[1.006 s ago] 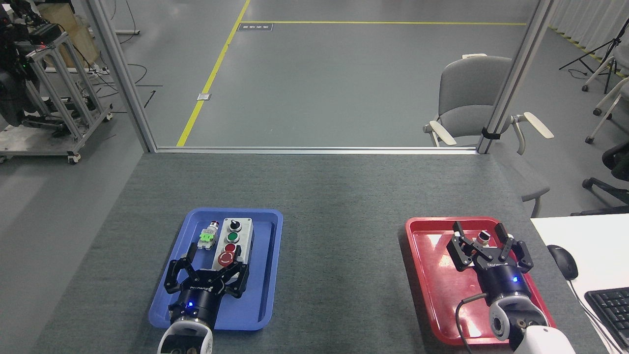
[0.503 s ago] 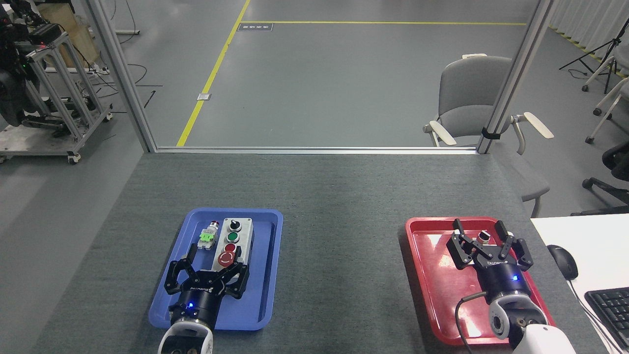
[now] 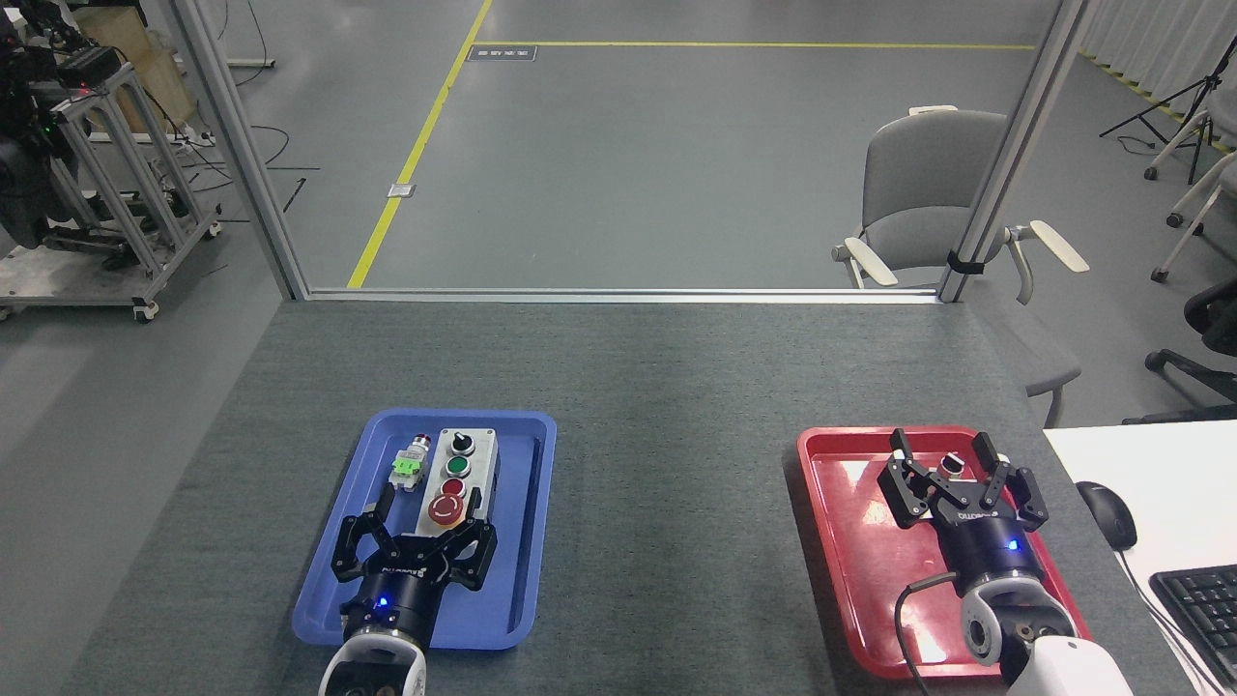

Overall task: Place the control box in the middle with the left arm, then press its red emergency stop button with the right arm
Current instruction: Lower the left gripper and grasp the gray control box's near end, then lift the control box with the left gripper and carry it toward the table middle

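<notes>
Lower left: my left gripper (image 3: 426,495) spread astride box (image 3: 456,476) | right gripper (image 3: 947,454) spread, idle | should clamp squarely, avoiding buttons.

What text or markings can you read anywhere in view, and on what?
Left gripper: white lettering on its body, too blurred to read.
Right gripper: white lettering, also too blurred.
Floor sign beyond the table: text too small to read.
Red emergency stop button: white marks, no legible words.

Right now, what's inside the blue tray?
The blue tray holds a grey control box and a small green-and-silver switch part. The left gripper hides the box's near end.
</notes>
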Action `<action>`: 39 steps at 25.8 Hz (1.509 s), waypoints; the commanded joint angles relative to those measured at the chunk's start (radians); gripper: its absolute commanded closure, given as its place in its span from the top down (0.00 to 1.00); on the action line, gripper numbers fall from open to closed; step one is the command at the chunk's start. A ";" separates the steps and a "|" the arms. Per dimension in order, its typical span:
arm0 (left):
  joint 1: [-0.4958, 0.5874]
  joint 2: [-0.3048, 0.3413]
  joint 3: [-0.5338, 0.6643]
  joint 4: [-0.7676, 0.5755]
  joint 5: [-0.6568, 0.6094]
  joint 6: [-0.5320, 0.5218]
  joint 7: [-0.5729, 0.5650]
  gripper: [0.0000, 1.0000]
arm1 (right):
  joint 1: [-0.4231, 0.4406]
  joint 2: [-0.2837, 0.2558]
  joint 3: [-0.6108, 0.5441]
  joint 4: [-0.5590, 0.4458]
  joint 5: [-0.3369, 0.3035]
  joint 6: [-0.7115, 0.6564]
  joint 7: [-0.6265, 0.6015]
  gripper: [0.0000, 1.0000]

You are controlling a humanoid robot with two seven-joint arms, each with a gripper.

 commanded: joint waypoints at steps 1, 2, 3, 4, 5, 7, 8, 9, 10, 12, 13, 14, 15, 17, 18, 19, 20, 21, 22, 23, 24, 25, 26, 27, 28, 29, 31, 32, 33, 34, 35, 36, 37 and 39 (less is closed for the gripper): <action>-0.001 -0.003 0.000 0.013 0.000 0.000 0.000 1.00 | 0.000 -0.002 0.000 0.000 0.000 0.000 0.000 0.99; -0.003 -0.003 0.000 0.020 0.000 0.000 0.000 1.00 | 0.000 -0.002 0.000 0.000 0.000 0.000 0.000 0.99; -0.006 -0.003 0.000 0.031 0.000 0.001 0.000 1.00 | 0.000 -0.002 0.000 0.000 0.000 0.000 0.000 0.99; -0.010 -0.003 0.000 0.045 0.000 0.001 0.004 1.00 | 0.000 -0.002 0.000 0.000 0.000 0.000 0.000 0.99; -0.014 -0.008 0.000 0.063 0.000 0.001 0.015 1.00 | 0.000 -0.002 0.000 0.000 0.000 0.000 0.000 0.99; -0.026 -0.014 0.000 0.105 0.000 0.007 0.032 1.00 | 0.000 -0.002 0.000 0.000 0.000 0.000 0.000 0.99; -0.030 -0.014 -0.002 0.117 0.000 0.018 0.035 1.00 | 0.000 -0.002 0.000 0.000 0.000 0.000 0.000 0.99; -0.030 -0.014 -0.008 0.126 0.000 0.026 0.036 1.00 | 0.000 -0.002 0.000 0.000 0.000 0.000 0.000 0.99; -0.030 -0.014 -0.020 0.128 0.000 0.032 0.036 1.00 | 0.000 -0.002 0.000 0.000 0.000 0.000 0.000 0.99; -0.032 -0.013 -0.031 0.129 -0.002 0.040 0.036 1.00 | 0.000 -0.003 0.000 0.000 -0.002 0.000 0.000 0.99; -0.034 -0.014 -0.031 0.129 -0.002 0.041 0.036 1.00 | 0.000 -0.003 0.000 0.000 -0.002 -0.002 0.000 0.99; -0.037 -0.014 -0.032 0.131 -0.002 0.041 0.036 1.00 | 0.000 -0.003 0.000 0.000 -0.002 -0.002 0.000 0.99; -0.038 -0.014 -0.037 0.135 -0.002 0.043 0.036 1.00 | 0.000 -0.002 0.000 0.000 -0.002 -0.002 0.000 0.99; -0.040 -0.014 -0.040 0.160 -0.002 0.043 0.036 1.00 | 0.000 -0.002 0.000 0.000 -0.002 -0.002 0.000 0.99; -0.043 -0.014 -0.040 0.172 -0.002 0.043 0.036 1.00 | 0.000 -0.002 0.000 0.000 -0.002 -0.002 0.000 0.99; -0.047 -0.014 -0.040 0.183 -0.002 0.044 0.036 1.00 | 0.000 -0.002 0.000 0.000 -0.002 -0.002 0.000 0.99; -0.050 -0.017 -0.040 0.195 -0.002 0.044 0.036 1.00 | 0.000 0.000 0.000 0.000 -0.002 0.000 0.000 0.99; -0.053 -0.017 -0.040 0.206 -0.002 0.046 0.036 1.00 | 0.000 0.000 0.000 0.000 -0.002 0.000 0.000 0.99; -0.057 -0.017 -0.040 0.223 -0.002 0.046 0.036 1.00 | 0.000 0.000 0.000 0.000 -0.002 0.000 0.000 0.99; -0.063 -0.017 -0.040 0.237 -0.002 0.046 0.036 1.00 | 0.000 0.000 0.000 0.000 -0.002 0.001 0.000 0.99; -0.067 -0.019 -0.040 0.249 -0.002 0.049 0.036 1.00 | 0.000 -0.002 0.000 0.000 -0.002 0.000 0.000 0.99; -0.069 -0.020 -0.041 0.258 -0.002 0.061 0.036 1.00 | 0.000 -0.002 0.000 0.000 0.000 0.000 0.000 0.99; -0.073 -0.023 -0.052 0.263 -0.002 0.072 0.036 1.00 | 0.000 -0.002 0.000 0.000 -0.002 0.000 0.000 0.99; -0.080 -0.022 -0.060 0.266 0.000 0.081 0.036 1.00 | 0.000 -0.002 0.000 0.000 0.000 0.000 0.000 0.99; -0.081 -0.022 -0.063 0.272 0.000 0.089 0.036 1.00 | 0.000 -0.002 0.000 0.000 0.000 0.000 0.000 0.99; -0.083 -0.023 -0.063 0.281 0.000 0.095 0.038 1.00 | 0.000 -0.002 0.000 0.000 0.000 -0.002 0.000 0.99; -0.087 -0.025 -0.063 0.293 0.000 0.105 0.043 1.00 | 0.000 0.000 0.000 0.000 0.000 -0.002 0.000 0.99; -0.090 -0.026 -0.063 0.301 0.001 0.112 0.047 1.00 | 0.000 0.000 0.000 0.000 0.000 -0.002 0.000 0.99; -0.092 -0.031 -0.063 0.313 0.001 0.118 0.055 1.00 | 0.001 0.000 0.000 0.000 0.000 -0.002 0.000 0.99; -0.096 -0.039 -0.064 0.324 0.001 0.127 0.061 1.00 | 0.000 0.000 0.000 0.000 0.000 -0.002 0.000 0.99; -0.103 -0.045 -0.064 0.336 0.001 0.135 0.064 1.00 | 0.001 0.000 0.000 0.000 0.000 -0.002 0.000 0.99; -0.106 -0.046 -0.064 0.349 0.001 0.142 0.066 1.00 | 0.001 0.000 0.000 0.000 0.000 -0.002 0.000 0.99; -0.112 -0.046 -0.064 0.358 0.001 0.145 0.066 1.00 | 0.000 0.000 0.000 0.000 0.000 -0.002 0.000 0.99; -0.124 -0.046 -0.064 0.373 0.004 0.147 0.067 1.00 | 0.001 0.000 0.000 0.000 0.000 -0.002 0.000 0.99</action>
